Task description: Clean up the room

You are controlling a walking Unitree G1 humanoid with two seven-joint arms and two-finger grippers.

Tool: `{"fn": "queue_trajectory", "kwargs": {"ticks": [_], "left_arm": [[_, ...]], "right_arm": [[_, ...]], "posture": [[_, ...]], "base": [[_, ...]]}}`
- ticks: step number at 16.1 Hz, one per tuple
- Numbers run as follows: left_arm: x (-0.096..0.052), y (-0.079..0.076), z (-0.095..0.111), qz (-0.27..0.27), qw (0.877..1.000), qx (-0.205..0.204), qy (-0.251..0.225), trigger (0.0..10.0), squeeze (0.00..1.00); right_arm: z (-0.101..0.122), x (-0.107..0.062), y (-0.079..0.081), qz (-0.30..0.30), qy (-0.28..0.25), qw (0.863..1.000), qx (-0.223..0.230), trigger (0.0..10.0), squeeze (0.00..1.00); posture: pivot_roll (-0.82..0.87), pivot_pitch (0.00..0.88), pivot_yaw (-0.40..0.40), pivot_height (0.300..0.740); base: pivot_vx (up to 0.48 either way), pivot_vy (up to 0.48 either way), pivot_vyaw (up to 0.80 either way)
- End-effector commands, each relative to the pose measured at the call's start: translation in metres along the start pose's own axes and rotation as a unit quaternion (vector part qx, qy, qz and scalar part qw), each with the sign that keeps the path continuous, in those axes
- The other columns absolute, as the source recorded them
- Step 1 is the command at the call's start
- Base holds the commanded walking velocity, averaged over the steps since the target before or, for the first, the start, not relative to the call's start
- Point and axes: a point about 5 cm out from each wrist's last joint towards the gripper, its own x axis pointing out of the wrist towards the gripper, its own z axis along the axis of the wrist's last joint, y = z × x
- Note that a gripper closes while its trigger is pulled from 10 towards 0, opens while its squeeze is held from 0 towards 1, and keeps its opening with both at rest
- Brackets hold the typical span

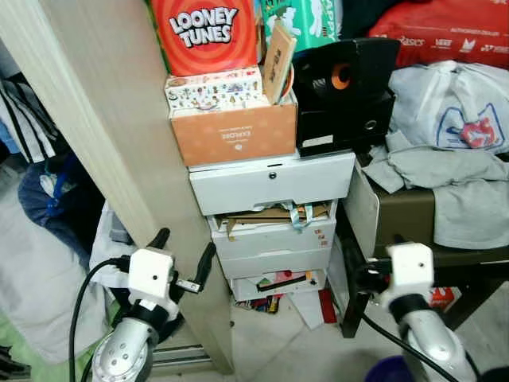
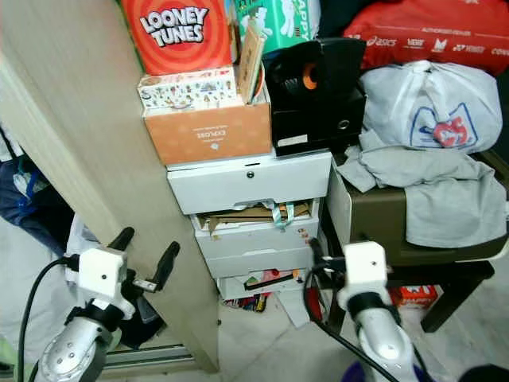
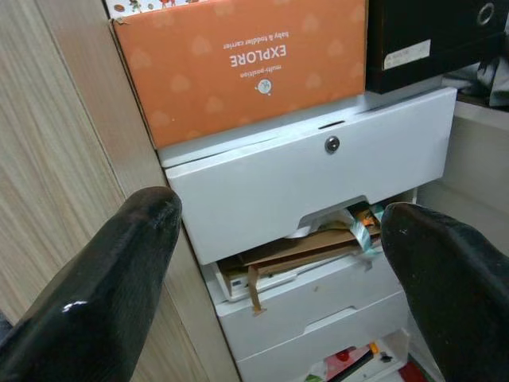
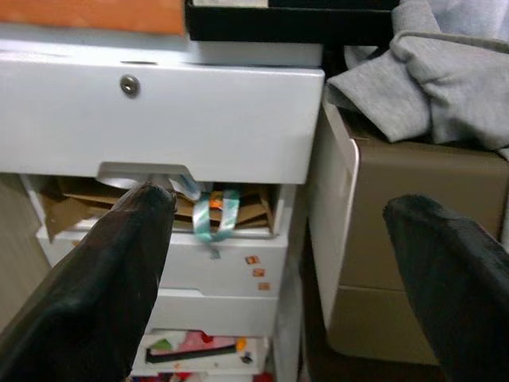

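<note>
Probably a home bedroom: heaped clothes [image 1: 445,151], overstuffed drawers [image 1: 274,231].

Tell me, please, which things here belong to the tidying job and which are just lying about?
Job:
- overstuffed drawer
- litter on floor
- grey clothes
- left claw, open
- right claw, open

Lying about:
- orange box
- black box
- red bag

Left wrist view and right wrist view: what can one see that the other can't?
Left wrist alone: the word EXPLORE on the orange box. Right wrist alone: the grey clothes lying on a brown box, and red stickers on a lower drawer. Both: the white top drawer with its round lock, cardboard and a teal ribbon poking out underneath, each seen between an open gripper's black fingers.
</note>
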Motion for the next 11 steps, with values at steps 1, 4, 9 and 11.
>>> {"fn": "queue_trajectory", "kwargs": {"ticks": [1,4,9,11], "left_arm": [[-0.003,0.013,0.004,0.04,0.999,0.013,-0.001,10.0,0.0],[-0.004,0.012,0.008,0.044,0.999,0.013,-0.006,10.0,0.0],[-0.008,0.015,0.012,0.06,0.998,0.022,-0.011,10.0,0.0],[-0.006,0.015,0.017,0.059,0.998,0.027,-0.019,10.0,0.0]], "right_arm": [[0.01,0.003,0.006,0.012,-0.016,1.0,0.003,10.0,0.0],[0.01,0.002,0.005,0.012,-0.015,1.0,0.005,10.0,0.0],[0.028,-0.013,0.007,0.02,-0.058,0.997,-0.045,10.0,0.0],[0.031,-0.017,0.006,0.018,-0.067,0.996,-0.059,10.0,0.0]], "posture": [[-0.19,0.0,0.089,0.74],[-0.19,0.0,0.086,0.74],[-0.19,0.0,0.086,0.74],[-0.19,0.0,0.088,0.74]], "base": [[0.0,0.0,0.8],[0.0,0.0,0.8],[0.0,0.0,0.16],[0.0,0.0,0.0]]}}
